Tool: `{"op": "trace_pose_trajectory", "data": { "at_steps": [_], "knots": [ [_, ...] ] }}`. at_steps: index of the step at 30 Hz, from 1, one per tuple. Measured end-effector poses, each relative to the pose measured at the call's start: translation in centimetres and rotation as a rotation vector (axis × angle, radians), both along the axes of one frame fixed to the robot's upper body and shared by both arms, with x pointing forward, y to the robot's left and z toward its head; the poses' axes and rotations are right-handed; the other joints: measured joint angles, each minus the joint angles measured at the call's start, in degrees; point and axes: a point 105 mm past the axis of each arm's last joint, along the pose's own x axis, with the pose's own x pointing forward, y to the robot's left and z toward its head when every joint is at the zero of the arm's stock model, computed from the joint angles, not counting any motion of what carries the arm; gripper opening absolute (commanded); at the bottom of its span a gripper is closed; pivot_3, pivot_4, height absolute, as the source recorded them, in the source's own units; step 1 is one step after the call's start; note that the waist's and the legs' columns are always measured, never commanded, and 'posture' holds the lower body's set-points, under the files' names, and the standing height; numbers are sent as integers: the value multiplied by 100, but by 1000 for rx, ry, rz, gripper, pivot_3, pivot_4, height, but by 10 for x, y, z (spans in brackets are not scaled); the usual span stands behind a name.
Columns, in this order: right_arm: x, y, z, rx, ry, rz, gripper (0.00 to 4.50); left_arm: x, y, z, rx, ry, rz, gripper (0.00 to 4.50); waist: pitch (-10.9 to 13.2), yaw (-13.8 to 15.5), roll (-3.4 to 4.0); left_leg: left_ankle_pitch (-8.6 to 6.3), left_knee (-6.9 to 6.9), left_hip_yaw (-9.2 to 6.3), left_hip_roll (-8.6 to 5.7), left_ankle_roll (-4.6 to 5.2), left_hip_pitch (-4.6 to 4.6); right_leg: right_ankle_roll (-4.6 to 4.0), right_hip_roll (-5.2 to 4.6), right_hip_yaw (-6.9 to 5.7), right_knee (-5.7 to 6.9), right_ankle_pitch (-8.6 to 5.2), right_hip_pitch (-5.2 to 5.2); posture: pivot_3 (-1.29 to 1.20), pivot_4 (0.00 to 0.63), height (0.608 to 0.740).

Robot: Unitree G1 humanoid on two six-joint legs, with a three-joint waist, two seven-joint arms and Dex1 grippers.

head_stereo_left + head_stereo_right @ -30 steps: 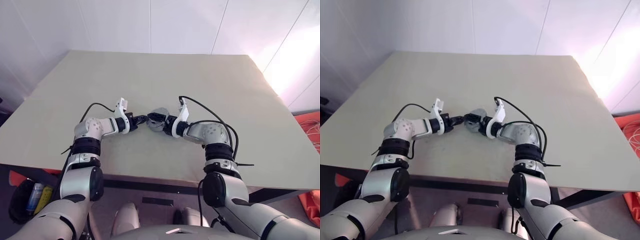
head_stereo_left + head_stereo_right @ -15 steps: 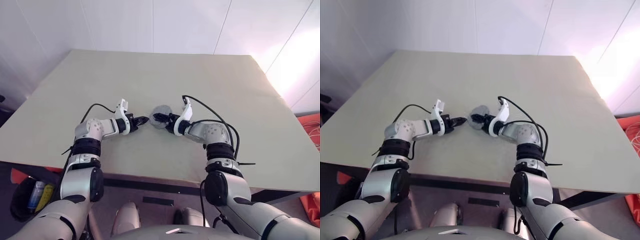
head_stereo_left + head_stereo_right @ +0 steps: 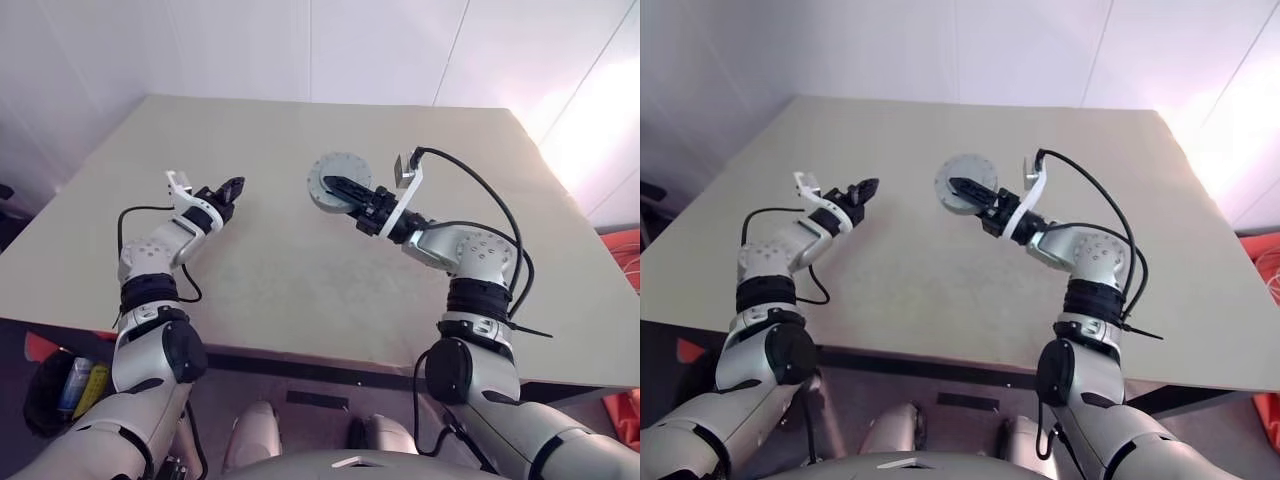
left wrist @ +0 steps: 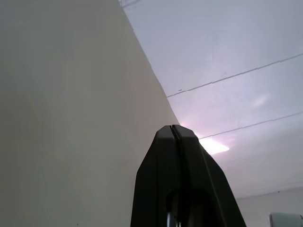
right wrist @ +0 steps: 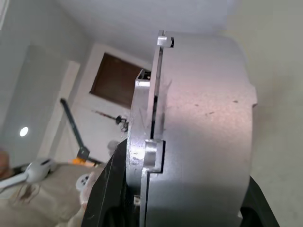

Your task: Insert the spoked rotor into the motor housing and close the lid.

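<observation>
Motor housing (image 5: 199,123) brushed silver metal, faintly scratched; table (image 3: 300,290) matt beige, smooth; tool fingers (image 4: 180,189) matt black.

Silver-grey arms with black joint bands, white wrist brackets, black two-finger left gripper (image 3: 232,187) and right gripper (image 3: 333,184), looping black cables at each forearm
</observation>
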Motion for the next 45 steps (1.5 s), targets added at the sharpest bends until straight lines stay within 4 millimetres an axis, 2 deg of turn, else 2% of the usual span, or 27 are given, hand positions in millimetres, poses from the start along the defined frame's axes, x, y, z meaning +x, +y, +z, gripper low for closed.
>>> {"op": "trace_pose_trajectory", "data": {
  "at_steps": [4,7,13,19,23,27,33,36,45],
  "knots": [
    [-17,5,-23,-85,30,84,2023,-4,-9,-2,-6,21,-63,0,0,88,0,0,18,-1,1,-1,-1,2,-1,0,9,1,3,0,0,740],
    [-18,9,-36,-145,51,98,2023,-10,-19,-3,-3,21,-133,0,1,107,-1,0,37,-2,2,-2,-1,-1,-5,2,36,-1,2,0,0,740],
    [-8,-2,-53,-193,87,48,2023,-24,-25,-4,11,-2,-217,1876,1,107,-1,6,52,-5,5,-13,4,0,-6,3,69,-4,-3,0,0,740],
    [-8,-2,-56,-192,91,58,2023,-30,-25,0,-8,-6,-258,3871,1,105,-1,7,57,-6,6,-13,3,-1,-6,3,72,-4,-3,0,0,740],
    [-9,2,-52,-183,76,80,2023,-41,-33,-4,-165,57,-358,3871,1,104,-1,6,60,-7,5,-12,0,-2,-5,3,74,-3,-5,0,0,740],
    [-14,6,-45,-147,74,129,2023,-48,-42,-1,-244,77,-441,3871,1,107,-1,6,61,-8,6,-12,0,-2,-5,3,74,-4,-5,0,0,740],
    [-25,24,-29,-82,49,224,2023,-51,-56,2,-276,90,-515,3871,1,106,-1,6,61,-8,7,-12,0,-2,-5,3,74,-4,-5,0,0,740],
    [-27,35,-21,-65,42,264,2023,-56,-71,0,-290,105,-576,3871,1,107,-2,6,61,-8,7,-12,1,-3,-5,3,74,-4,-4,0,0,740],
    [-32,39,-22,-63,58,298,2023,-63,-74,6,-299,57,-604,3871,1,106,-3,6,61,-9,7,-12,1,-3,-5,3,75,-3,-4,0,0,740]
  ]
}}
